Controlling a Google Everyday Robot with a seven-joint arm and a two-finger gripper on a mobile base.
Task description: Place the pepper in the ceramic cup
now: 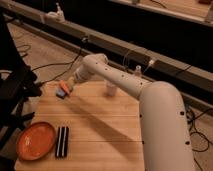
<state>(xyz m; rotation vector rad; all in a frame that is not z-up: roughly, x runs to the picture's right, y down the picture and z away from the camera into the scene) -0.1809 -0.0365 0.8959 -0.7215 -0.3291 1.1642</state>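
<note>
While the arm reaches over the bench (100, 145) to its far left corner, the gripper (71, 86) is well above it there, right by the pepper (63, 84) in the picture. The pepper is a small orange-red thing at about 9 o'clock from the gripper, so close in the picture that they seem to touch. I cannot tell if the gripper is open or closed, or if it has hold of the pepper. The pepper's long side seems to run from about 10 o'clock to 4 o'clock, but that is hard to be sure of. A blue block (62, 93) lies just beside it at 6 o'clock (they may be touching).

The ceramic cup (111, 89) stands upright at about 3 o'clock from the gripper, well apart from it, near the far edge of the bench. The pepper is not in it, and I cannot see down inside. So I think the pepper must travel toward 3 o'clock, up over the cup's rim, and then drop in. An orange plate (36, 141) sits at the near left corner, and nothing seems to lie on it. A dark bar (62, 141) lies just beside the plate at its 3 o'clock.
</note>
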